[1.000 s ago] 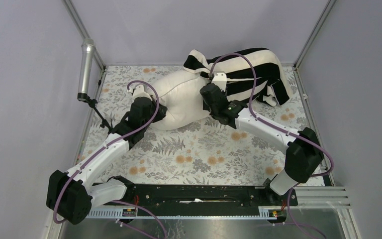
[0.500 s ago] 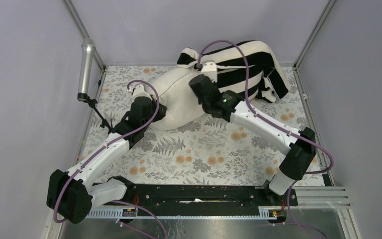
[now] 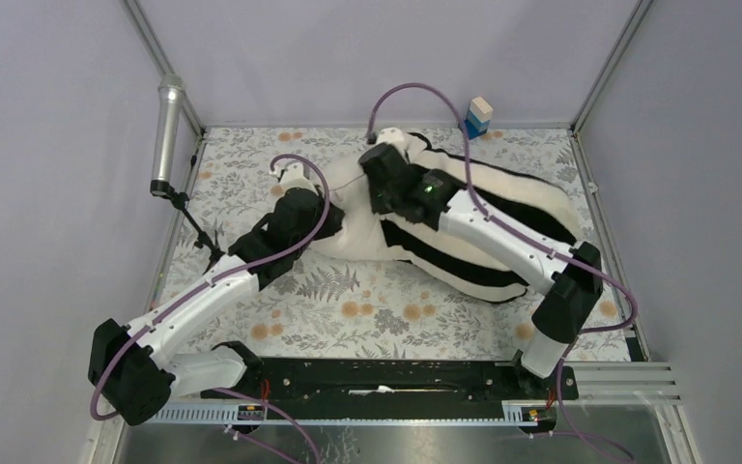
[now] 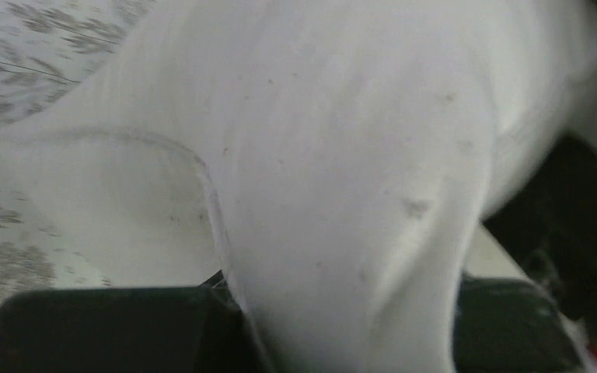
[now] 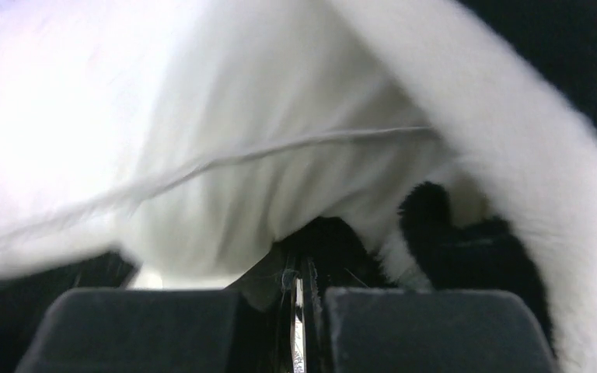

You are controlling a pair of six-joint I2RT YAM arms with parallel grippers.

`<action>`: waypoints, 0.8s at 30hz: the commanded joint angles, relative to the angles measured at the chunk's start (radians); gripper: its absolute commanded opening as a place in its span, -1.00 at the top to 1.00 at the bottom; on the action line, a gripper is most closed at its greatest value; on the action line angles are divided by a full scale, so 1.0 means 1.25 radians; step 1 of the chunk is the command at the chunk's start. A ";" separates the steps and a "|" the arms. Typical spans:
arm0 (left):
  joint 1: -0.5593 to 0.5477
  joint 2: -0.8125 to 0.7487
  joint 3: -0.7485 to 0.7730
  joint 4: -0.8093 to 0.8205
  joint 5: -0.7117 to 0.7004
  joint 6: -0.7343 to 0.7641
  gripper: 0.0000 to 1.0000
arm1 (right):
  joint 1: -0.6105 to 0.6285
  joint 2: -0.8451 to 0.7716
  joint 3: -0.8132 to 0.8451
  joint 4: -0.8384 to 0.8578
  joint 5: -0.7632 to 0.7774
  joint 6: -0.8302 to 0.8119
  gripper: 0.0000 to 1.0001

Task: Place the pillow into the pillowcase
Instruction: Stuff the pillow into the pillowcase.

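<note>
Pillow was found laid across the floral table cover, long axis running left to right. Its right part was covered by the striped pillowcase and its left end was left bare. That bare end was clamped in the left gripper, with fabric bulging between the fingers. The right gripper, nearer the case's mouth, was closed, seemingly on its hem, which would need to be drawn leftward along the pillow.
</note>
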 commanded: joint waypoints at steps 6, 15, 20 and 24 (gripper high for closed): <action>-0.140 0.068 0.159 -0.038 0.046 -0.158 0.94 | -0.165 0.129 0.334 -0.014 -0.238 0.041 1.00; 0.114 0.144 0.050 0.059 0.219 -0.092 0.88 | -0.165 0.157 0.091 0.163 -0.333 0.105 1.00; 0.167 0.181 0.063 0.033 0.234 0.025 0.69 | -0.165 0.154 0.048 0.179 -0.336 0.084 1.00; 0.169 0.117 0.084 -0.024 0.235 0.075 -0.19 | -0.164 0.128 0.026 0.180 -0.328 0.071 1.00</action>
